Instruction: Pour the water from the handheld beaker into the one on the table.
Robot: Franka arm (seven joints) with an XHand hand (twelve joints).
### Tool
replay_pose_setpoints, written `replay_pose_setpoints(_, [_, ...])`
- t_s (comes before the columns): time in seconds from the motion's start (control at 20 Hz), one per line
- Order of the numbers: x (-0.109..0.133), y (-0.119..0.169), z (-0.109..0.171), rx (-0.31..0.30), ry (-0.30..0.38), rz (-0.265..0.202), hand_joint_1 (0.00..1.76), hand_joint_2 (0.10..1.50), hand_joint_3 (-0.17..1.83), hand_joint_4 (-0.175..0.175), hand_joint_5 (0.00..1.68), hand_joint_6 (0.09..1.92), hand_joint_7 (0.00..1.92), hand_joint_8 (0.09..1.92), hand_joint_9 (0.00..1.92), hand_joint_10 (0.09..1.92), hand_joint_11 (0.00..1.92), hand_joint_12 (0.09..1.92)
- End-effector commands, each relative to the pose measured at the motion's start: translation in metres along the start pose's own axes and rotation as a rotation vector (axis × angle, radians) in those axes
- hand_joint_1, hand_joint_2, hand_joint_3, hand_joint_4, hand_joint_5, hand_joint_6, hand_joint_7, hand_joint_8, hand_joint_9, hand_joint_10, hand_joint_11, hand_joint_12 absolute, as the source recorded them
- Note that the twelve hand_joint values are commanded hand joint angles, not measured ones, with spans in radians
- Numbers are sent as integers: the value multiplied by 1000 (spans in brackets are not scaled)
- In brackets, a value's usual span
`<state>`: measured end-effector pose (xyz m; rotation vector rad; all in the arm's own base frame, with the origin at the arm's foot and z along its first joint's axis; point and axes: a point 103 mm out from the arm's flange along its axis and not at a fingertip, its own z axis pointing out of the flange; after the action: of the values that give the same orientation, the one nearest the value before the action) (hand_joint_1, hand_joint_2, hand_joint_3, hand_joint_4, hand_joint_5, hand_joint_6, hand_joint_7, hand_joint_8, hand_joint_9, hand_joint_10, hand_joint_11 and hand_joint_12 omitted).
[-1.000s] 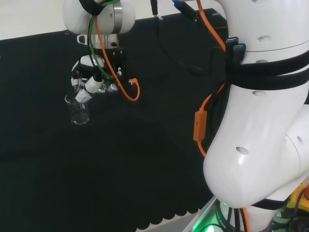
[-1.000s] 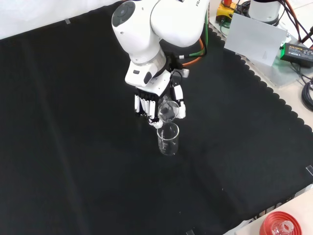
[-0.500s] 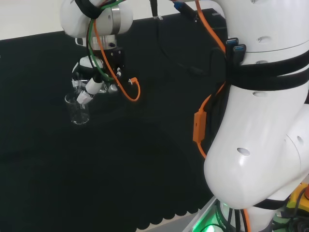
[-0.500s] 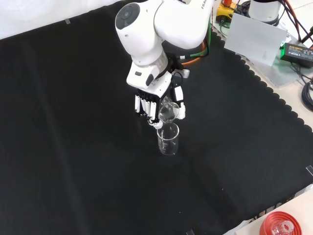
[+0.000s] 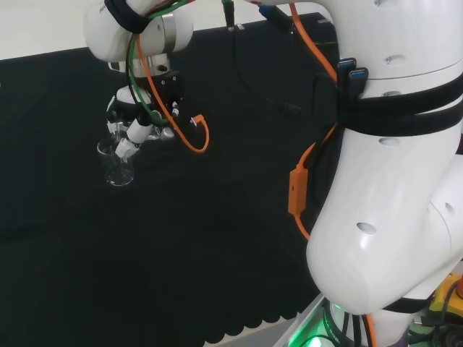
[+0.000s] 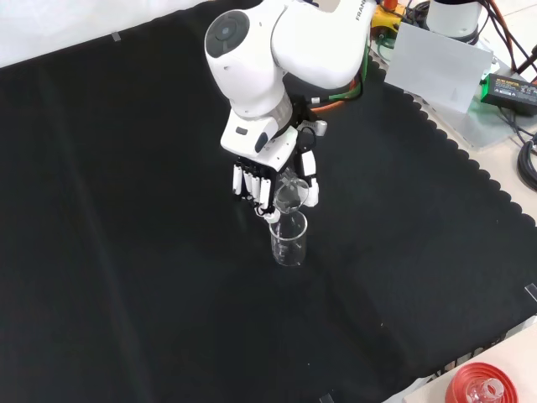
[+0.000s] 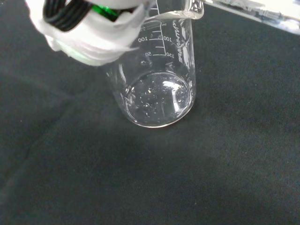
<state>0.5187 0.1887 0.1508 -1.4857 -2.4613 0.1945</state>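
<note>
Curling its fingers round a tilted beaker [image 6: 288, 192], the robot hand [image 6: 267, 180] hovers above the table beaker [image 6: 289, 239].

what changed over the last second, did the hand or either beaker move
The arm's upper links swung a little, rightward in the front view. The hand barely shifted, fingers curled round the tilted handheld beaker as before. The beaker on the cloth stayed put, upright beneath it.

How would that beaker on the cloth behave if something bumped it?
The beaker is tall and narrow, so a knock near its rim might tip it. It looks like clear glass, probably breakable. The wrist view shows little water at its bottom, so it is likely light and easily shifted.
</note>
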Motion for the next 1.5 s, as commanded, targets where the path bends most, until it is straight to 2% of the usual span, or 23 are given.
replay_pose_setpoints(0.05, [1,1,0,9,-25,7,1081,1025,3,175,1179,700,1416,138,1244,226,805,1093])
replay_pose_setpoints(0.55, [4,4,-3,31,-62,19,1081,1025,3,175,1179,702,1418,135,1248,222,821,1092])
replay_pose_setpoints(0.85, [-6,-2,-6,43,-66,44,1082,1025,3,175,1179,701,1421,134,1252,220,830,1088])
replay_pose_setpoints(1.0, [0,5,-3,55,-93,58,1082,1024,3,175,1180,700,1423,133,1255,219,835,1085])
replay_pose_setpoints(1.5, [5,7,-6,63,-131,53,1083,1023,3,175,1183,697,1426,129,1262,215,849,1077])
